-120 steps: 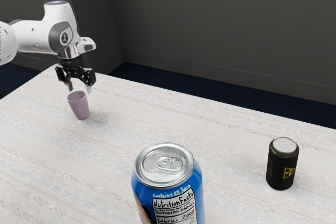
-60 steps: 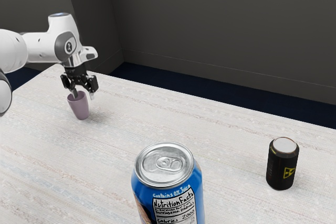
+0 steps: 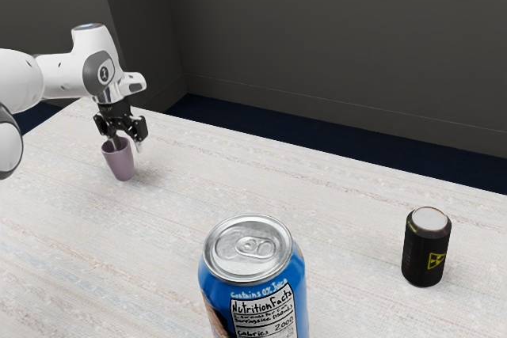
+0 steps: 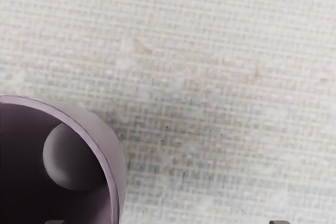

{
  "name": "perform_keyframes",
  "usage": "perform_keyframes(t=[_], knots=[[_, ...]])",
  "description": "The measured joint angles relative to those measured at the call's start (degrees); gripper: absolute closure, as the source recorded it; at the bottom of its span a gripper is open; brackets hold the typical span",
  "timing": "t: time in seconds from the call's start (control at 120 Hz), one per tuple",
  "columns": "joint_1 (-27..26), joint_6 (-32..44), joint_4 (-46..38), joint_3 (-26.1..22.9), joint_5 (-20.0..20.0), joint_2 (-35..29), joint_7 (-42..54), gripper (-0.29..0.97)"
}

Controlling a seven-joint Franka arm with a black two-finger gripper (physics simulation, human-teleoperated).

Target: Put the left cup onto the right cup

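Observation:
A mauve cup (image 3: 118, 163) stands upright on the pale table (image 3: 317, 187) at the exterior view's left. My black gripper (image 3: 120, 144) hangs right at the cup's rim, fingers apart and open, not clamped on the wall. In the wrist view the cup (image 4: 111, 153) lies just under the hand, its round inner floor visible, with bare tabletop (image 4: 220, 77) beside it. A black cylinder with a pale top and a yellow hazard mark (image 3: 426, 246) stands far off at the exterior view's right.
A large blue drink can (image 3: 253, 279) stands in the foreground near the table's front edge. A wide stretch of table separates the mauve cup from the black cylinder. Dark walls rise behind the table's far edge.
My hand has come down from above the mauve cup to its rim and shifted slightly. The cup, the can and the black cylinder have not moved.

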Motion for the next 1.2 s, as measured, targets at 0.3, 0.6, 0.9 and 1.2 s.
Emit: perform_keyframes(t=[0.3, 0.6, 0.9, 1.2], knots=[[2.11, 0.06, 1.38, -1.57, 0.05, 1.74, 1.75, 0.21], [2.64, 0.01, 2.81, -1.67, 0.02, 3.40, 2.88, 0.36], [2.68, 0.09, 2.89, -1.31, -0.02, 3.50, 3.54, 0.61], [2.64, 0.43, 2.89, -1.29, 0.03, 3.50, 3.71, 0.75]])
